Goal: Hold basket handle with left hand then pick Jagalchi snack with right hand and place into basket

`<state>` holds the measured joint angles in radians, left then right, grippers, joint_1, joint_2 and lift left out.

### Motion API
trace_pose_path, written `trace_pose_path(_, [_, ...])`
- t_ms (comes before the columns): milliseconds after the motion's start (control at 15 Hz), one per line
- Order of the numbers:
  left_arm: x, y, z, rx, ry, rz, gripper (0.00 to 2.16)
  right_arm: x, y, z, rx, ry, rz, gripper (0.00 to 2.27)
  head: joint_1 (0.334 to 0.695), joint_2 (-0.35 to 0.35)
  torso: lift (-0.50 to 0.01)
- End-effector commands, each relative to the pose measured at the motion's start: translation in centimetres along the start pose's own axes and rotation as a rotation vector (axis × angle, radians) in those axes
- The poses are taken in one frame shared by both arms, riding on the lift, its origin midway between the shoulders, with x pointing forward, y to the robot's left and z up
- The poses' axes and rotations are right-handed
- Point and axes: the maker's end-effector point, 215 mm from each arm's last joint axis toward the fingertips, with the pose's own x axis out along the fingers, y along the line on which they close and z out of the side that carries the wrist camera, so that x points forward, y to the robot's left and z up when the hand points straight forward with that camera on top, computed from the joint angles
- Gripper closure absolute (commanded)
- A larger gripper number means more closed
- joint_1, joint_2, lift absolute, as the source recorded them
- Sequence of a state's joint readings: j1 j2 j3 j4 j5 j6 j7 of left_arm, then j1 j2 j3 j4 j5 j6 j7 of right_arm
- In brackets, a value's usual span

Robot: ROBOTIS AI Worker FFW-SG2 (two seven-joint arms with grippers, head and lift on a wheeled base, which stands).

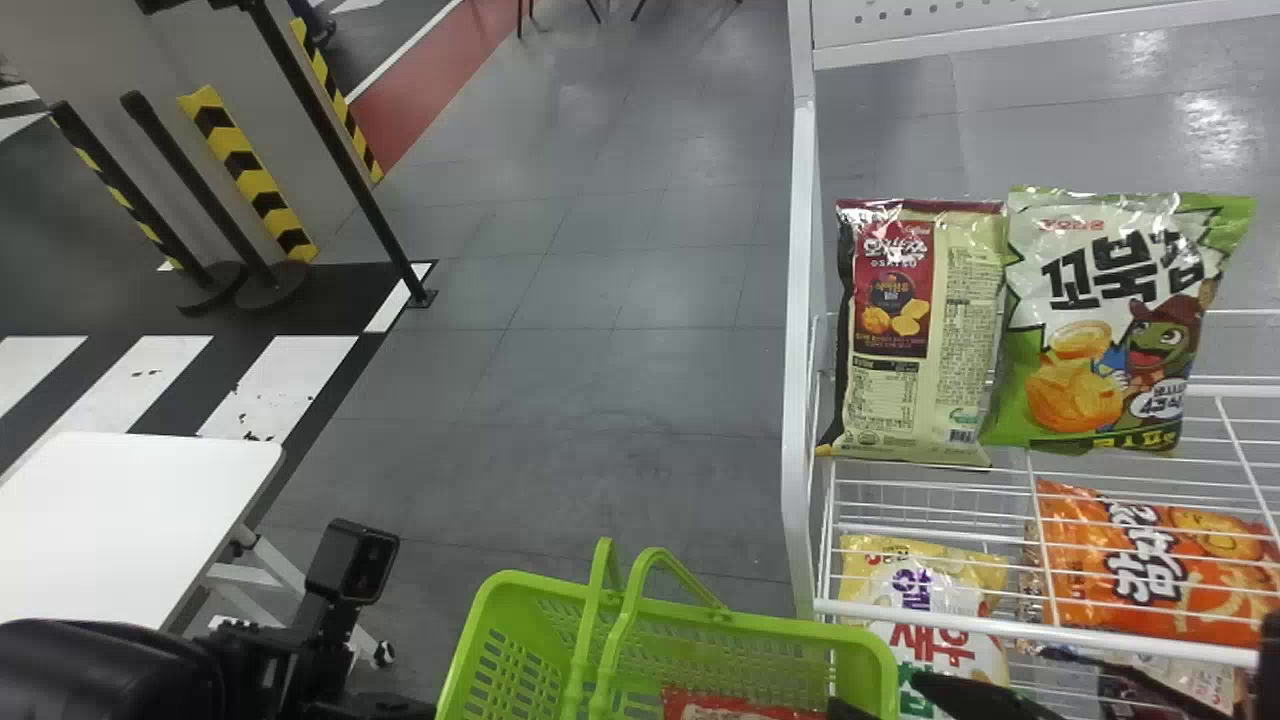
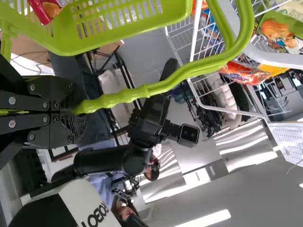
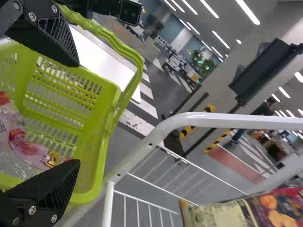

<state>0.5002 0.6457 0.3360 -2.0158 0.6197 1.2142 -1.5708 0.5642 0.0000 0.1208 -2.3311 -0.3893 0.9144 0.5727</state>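
Basket (image 1: pixel 800 632) and grip come first in this task, and that part looks done: the left claw (image 2: pixel 80 111) pinches the green handle (image 2: pixel 142 91) near its tips, with the basket hanging beside the white rack (image 1: pixel 803 300). The pick and the placing look done too, or very nearly, because red and pink snack packaging (image 3: pixel 29 147) lies inside the basket, and nothing is pinched by the right claw (image 3: pixel 78 113). I take that packaging for the Jagalchi snack, though its front is too hidden to be certain, and I cannot tell whether it is one packet or more. If it is the right one, all that remains is to draw the right claw clear without snagging the rim or dragging the packet along; if not, the pick is yet to be made from the rack, where an orange packet (image 1: pixel 1160 570) lies on a lower level and a cream one (image 1: pixel 920 330) and a green one (image 1: pixel 1110 330) lie higher. As for where the snack lies, it is down in the basket, near the right claw and to its left in the head view, partly behind the lower finger (image 3: pixel 52 194) in the right wrist view. That claw is spread wide over the basket's right side; whether a fingertip brushes the wrapping I cannot tell.
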Motion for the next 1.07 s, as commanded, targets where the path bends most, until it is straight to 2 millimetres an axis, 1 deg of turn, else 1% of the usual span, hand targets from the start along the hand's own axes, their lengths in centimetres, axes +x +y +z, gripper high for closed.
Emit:
trace_pose_path(0, [0.0, 0.0, -0.1, -0.006, -0.005, -0.012, 2.15, -1.8, -2.2, 1.5, -0.066, -0.084, -0.082, 0.1, 0.695, 0.35, -0.009])
trace_pose_path(133, [0.0, 0.1, 0.0, -0.009, -0.009, -0.013, 2.15, -3.5, -4.2, 3.9, -0.175, -0.178, -0.183, 0.11, 0.695, 0.35, -0.009])
trace_pose_path(267, [0.1, 0.1, -0.1, -0.01, -0.011, -0.016, 2.15, -4.9, -5.5, 5.3, -0.27, -0.242, -0.27, 0.11, 0.695, 0.35, -0.009])
trace_pose_path(400, [0.1, 0.2, 0.0, -0.008, -0.011, -0.016, 2.15, -5.9, -6.9, 5.8, -0.335, -0.289, -0.336, 0.11, 0.695, 0.35, -0.009])
trace_pose_path(467, [0.2, 0.1, 0.1, -0.007, -0.013, -0.017, 2.15, -6.2, -7.9, 5.6, -0.361, -0.296, -0.374, 0.11, 0.695, 0.35, -0.009])
trace_pose_path(533, [0.2, 0.1, 0.1, -0.007, -0.014, -0.018, 2.15, -6.8, -9.0, 5.3, -0.374, -0.315, -0.402, 0.11, 0.695, 0.336, -0.009])
trace_pose_path(600, [0.3, 0.1, 0.1, -0.007, -0.016, -0.02, 2.15, -7.6, -9.8, 5.4, -0.396, -0.341, -0.422, 0.11, 0.695, 0.318, -0.009])
trace_pose_path(667, [0.4, 0.1, 0.0, -0.007, -0.016, -0.023, 2.15, -8.3, -10.7, 5.0, -0.413, -0.362, -0.44, 0.11, 0.695, 0.304, -0.009])
trace_pose_path(733, [0.5, 0.2, 0.1, -0.005, -0.018, -0.024, 2.15, -9.2, -11.4, 4.8, -0.434, -0.387, -0.456, 0.11, 0.695, 0.272, -0.009])
trace_pose_path(800, [0.7, 0.3, 0.0, -0.006, -0.019, -0.023, 2.15, -9.8, -12.0, 4.6, -0.447, -0.401, -0.469, 0.11, 0.695, 0.253, -0.009])
trace_pose_path(867, [0.9, 0.4, -0.1, -0.009, -0.019, -0.025, 2.15, -10.6, -12.2, 4.8, -0.475, -0.434, -0.479, 0.11, 0.695, 0.234, -0.009])
trace_pose_path(1000, [1.4, 0.3, 0.0, -0.007, -0.016, -0.033, 2.15, -12.5, -12.7, 4.6, -0.507, -0.48, -0.505, 0.11, 0.695, 0.201, -0.009])
